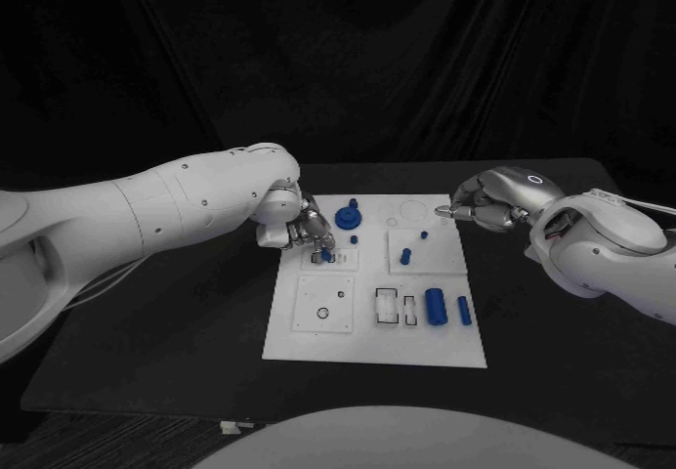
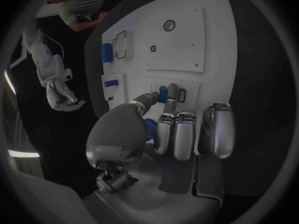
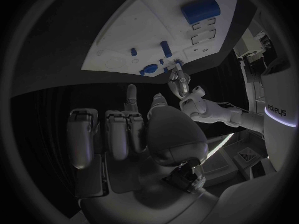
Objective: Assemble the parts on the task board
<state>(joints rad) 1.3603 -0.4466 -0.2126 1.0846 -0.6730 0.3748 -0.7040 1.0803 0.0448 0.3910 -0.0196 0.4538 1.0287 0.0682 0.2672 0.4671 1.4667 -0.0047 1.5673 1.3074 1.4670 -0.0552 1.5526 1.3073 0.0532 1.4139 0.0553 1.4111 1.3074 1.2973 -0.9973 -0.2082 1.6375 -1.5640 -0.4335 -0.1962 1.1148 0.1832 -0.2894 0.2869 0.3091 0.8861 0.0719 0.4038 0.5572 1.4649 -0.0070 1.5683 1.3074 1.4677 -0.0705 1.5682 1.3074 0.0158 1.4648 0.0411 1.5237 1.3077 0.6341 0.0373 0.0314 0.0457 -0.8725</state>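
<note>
1. The left hand [image 1: 302, 231] is down over the board [image 1: 378, 344], at about 10 o'clock from the board's centre. It pinches a small blue peg [image 2: 162, 94] between thumb and one finger, its other fingers [image 2: 185, 134] curled in just behind. The peg's tip sits at a raised narrow rectangular plate on the board, so my guess is that it is being lined up with a hole there; whether it is already seated I cannot tell.

2. The right hand [image 1: 481, 206] hangs at the board's 1 o'clock corner, off its edge, fingers loosely curled with nothing in them. It is probably parked there to leave the left hand room.

3. The board lies flat on the black desk [image 1: 169, 332] and serves as the tray for all the parts:
   - a blue knob [image 1: 348, 217] at 12 o'clock, near the left hand;
   - a short pin [image 1: 405, 257] standing just right of centre;
   - a thick cylinder [image 1: 436, 304] and a thin bar [image 1: 464, 311] lying side by side at 4 o'clock;
   - two empty rectangular slots [image 1: 386, 306] just left of the cylinder, likely meant for those two;
   - a square plate [image 1: 324, 303] at 7 o'clock with holes still open.

4. Most parts look unplaced, so the assembly seems early.
</note>
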